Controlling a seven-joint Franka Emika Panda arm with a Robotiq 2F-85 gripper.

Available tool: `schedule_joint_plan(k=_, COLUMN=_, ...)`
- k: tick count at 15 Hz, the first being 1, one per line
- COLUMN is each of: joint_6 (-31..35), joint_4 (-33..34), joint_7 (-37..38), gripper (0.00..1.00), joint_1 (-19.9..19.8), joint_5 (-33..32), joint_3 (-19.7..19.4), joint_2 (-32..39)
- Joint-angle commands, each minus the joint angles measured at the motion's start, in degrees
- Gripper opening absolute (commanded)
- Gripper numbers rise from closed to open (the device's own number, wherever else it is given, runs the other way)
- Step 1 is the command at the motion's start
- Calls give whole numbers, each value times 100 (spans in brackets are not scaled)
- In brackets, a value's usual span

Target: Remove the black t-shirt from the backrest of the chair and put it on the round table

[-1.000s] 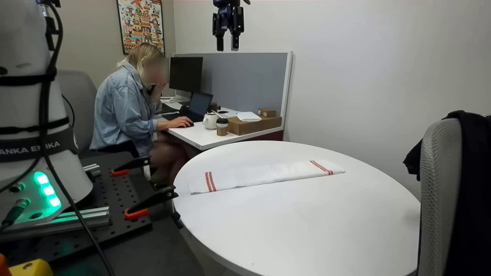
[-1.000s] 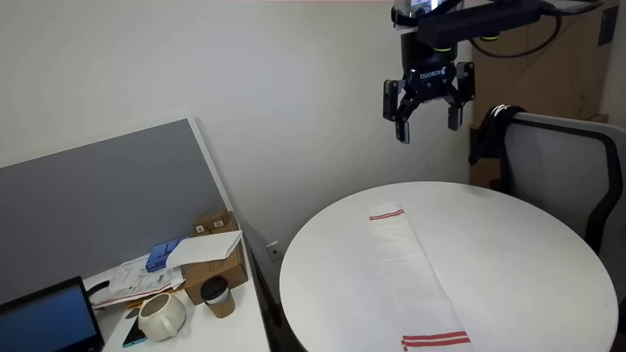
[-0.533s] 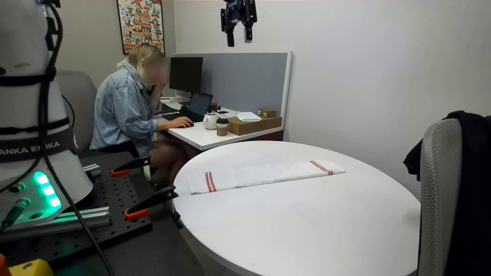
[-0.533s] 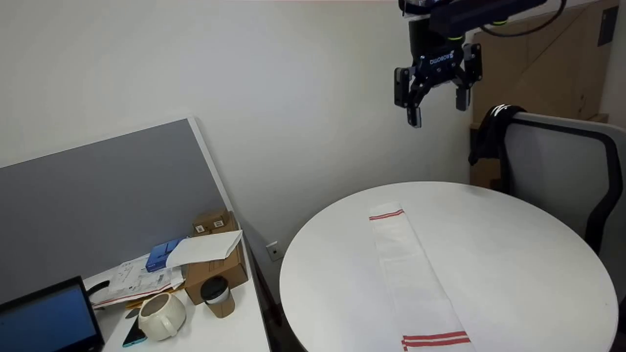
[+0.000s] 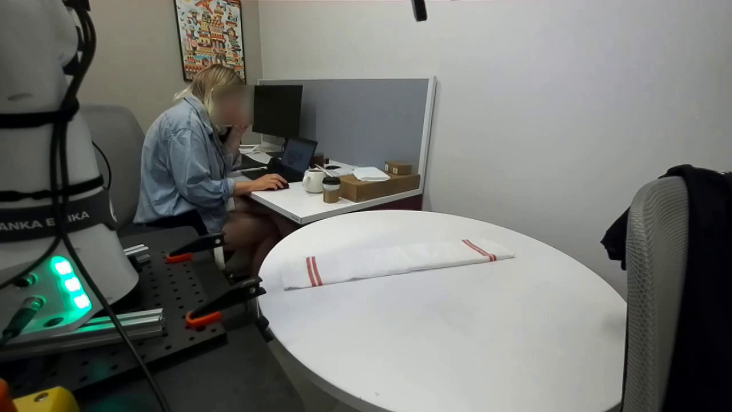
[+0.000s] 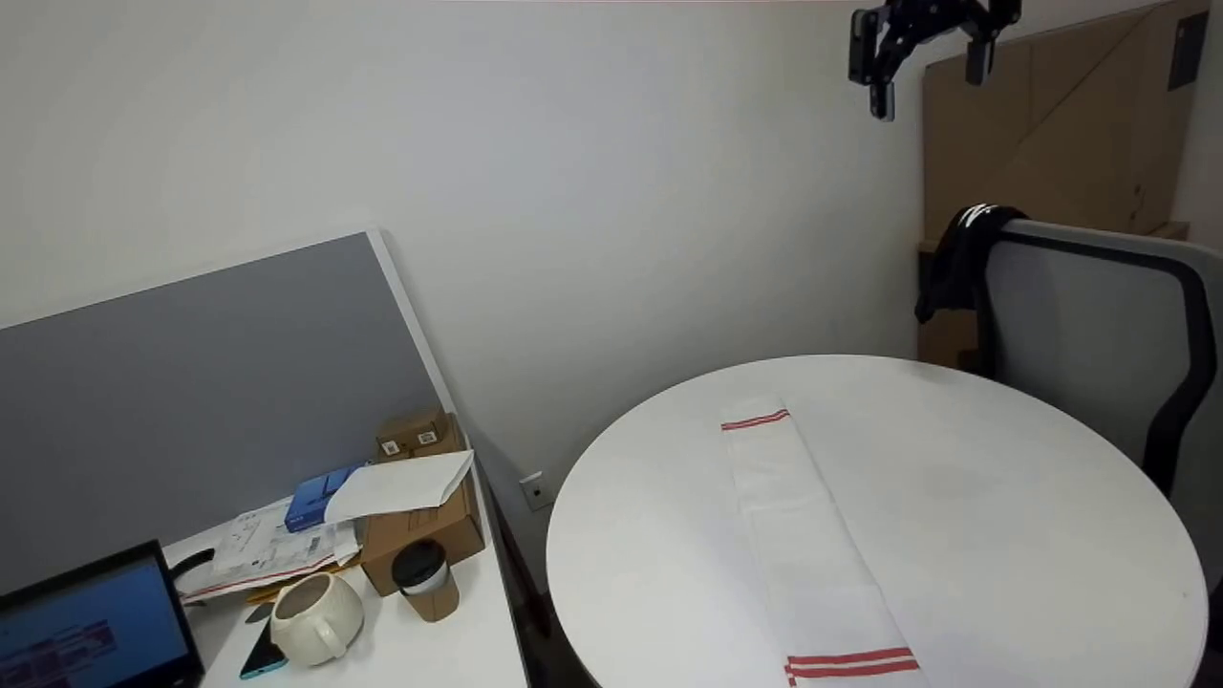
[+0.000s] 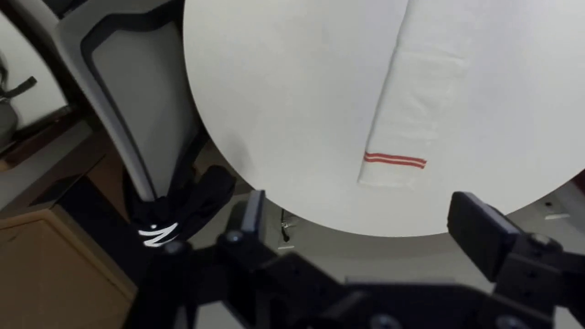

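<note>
Clamps (image 5: 229, 300) with black handles and orange ends are set along the black perforated plate (image 5: 197, 274) under the white robot arm (image 5: 34, 154). Past them, a white rectangular desk (image 5: 291, 204) is taken up by a black laptop (image 6: 86, 621), a cream ceramic mug (image 6: 315, 623), a black-lidded paper cup (image 6: 432, 588) and brown cardboard boxes (image 6: 420, 535), where a person (image 5: 177, 160) in light blue is seated. On the round white table (image 5: 446, 343) a long folded fabric towel (image 5: 389, 266), white with red stripes, is laid flat. Well above table height the black two-fingered gripper (image 6: 931, 91) is held, its fingers (image 7: 480, 228) spread wide apart.

Just past the table's rim, a grey mesh backrest (image 6: 1080, 325) with a black frame is placed; whether the two touch cannot be told. Over its top corner the black fabric t-shirt (image 5: 706, 286) is draped, white marking at the fold. In an exterior view its long axis is shown near-vertical, hanging down the outer side, screened from the table by the backrest, its lower end out of view. A bunched end is pointed toward the table's rim in the wrist view. Behind, a tall brown cardboard carton (image 6: 1061, 143) is seen.
</note>
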Motion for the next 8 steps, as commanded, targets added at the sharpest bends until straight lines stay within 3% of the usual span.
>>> schedule_joint_plan(k=1, joint_6=-194, joint_4=1180, joint_7=-80, gripper=100, joint_1=-145, joint_5=-147, joint_3=-229, joint_2=955)
schedule_joint_plan(k=8, joint_6=-496, joint_4=3019, joint_7=-292, gripper=100, joint_1=-288, joint_5=-239, joint_3=-631, joint_2=2754)
